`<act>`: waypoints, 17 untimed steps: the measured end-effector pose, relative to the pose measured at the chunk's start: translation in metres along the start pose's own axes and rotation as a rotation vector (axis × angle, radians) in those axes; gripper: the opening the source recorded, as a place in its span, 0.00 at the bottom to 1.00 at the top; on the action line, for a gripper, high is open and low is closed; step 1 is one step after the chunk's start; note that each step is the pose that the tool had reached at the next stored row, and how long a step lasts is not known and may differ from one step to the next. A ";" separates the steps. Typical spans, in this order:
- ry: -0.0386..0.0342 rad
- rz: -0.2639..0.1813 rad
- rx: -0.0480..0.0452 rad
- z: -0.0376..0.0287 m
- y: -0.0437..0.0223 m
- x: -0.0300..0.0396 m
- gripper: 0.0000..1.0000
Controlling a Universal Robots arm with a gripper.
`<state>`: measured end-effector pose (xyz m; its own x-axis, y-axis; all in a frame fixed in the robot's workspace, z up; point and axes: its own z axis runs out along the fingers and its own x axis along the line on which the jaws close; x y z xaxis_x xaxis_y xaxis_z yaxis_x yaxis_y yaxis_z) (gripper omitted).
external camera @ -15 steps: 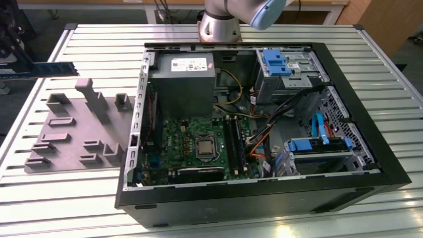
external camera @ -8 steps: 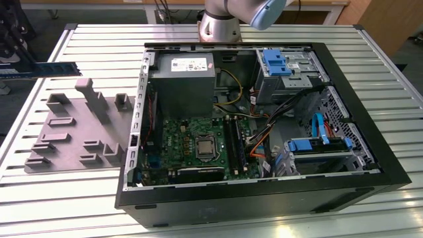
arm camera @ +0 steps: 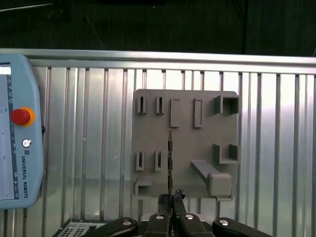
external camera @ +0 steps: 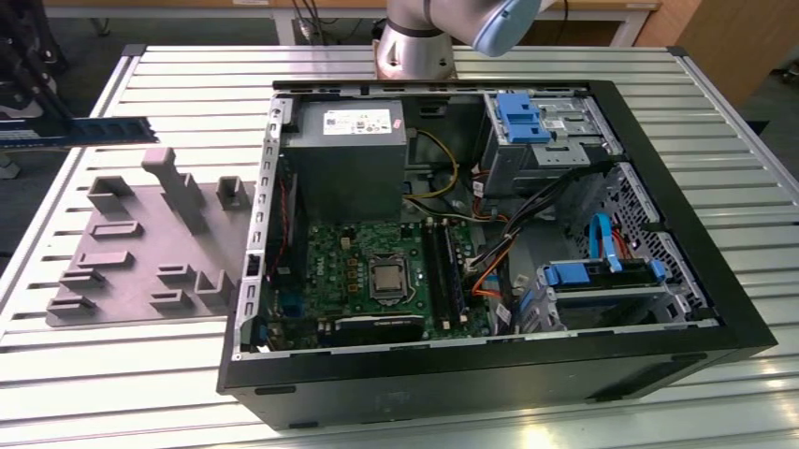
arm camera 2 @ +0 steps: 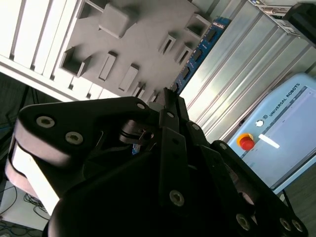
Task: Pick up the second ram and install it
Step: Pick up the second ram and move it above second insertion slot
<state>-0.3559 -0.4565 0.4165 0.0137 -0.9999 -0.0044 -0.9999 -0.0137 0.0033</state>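
Observation:
My gripper [external camera: 28, 110] hangs at the exterior view's far left, above the table's edge, shut on the second ram [external camera: 107, 129], a thin blue-green stick that juts out toward the exterior view's right. The second wrist view shows the ram [arm camera 2: 200, 47] reaching out from between my fingertips [arm camera 2: 170, 96] over the grey holder plate [arm camera 2: 138, 39]. Seen edge-on in the first wrist view, the ram [arm camera: 170, 158] rises from my gripper [arm camera: 171, 196] above the same plate [arm camera: 185, 143]. The open computer case [external camera: 500, 374] lies apart, with the green motherboard [external camera: 362, 271] and its black memory slots [external camera: 443, 271] inside.
The grey holder plate [external camera: 144, 243] with raised pegs and pockets lies on the slatted metal table [external camera: 187, 65] beside the case. The arm's base [external camera: 418, 42] stands behind the case. A teach pendant [arm camera: 17, 143] with a red button lies near the plate. Drive cages [external camera: 544, 131] and cables fill the case's other side.

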 end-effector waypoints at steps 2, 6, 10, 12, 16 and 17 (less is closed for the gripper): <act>0.0000 0.000 0.0001 0.0000 -0.0011 0.0000 0.14; 0.0000 0.000 0.0000 0.0000 -0.0033 0.0000 0.14; 0.0001 0.000 0.0000 0.0000 -0.0063 0.0001 0.14; 0.0000 0.000 0.0000 0.0000 -0.0085 0.0001 0.14; 0.0000 0.000 0.0000 0.0000 -0.0127 0.0002 0.14; 0.0000 0.000 0.0000 0.0000 -0.0135 0.0002 0.14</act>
<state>-0.3425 -0.4565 0.4165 0.0137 -0.9999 -0.0044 -0.9999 -0.0137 0.0032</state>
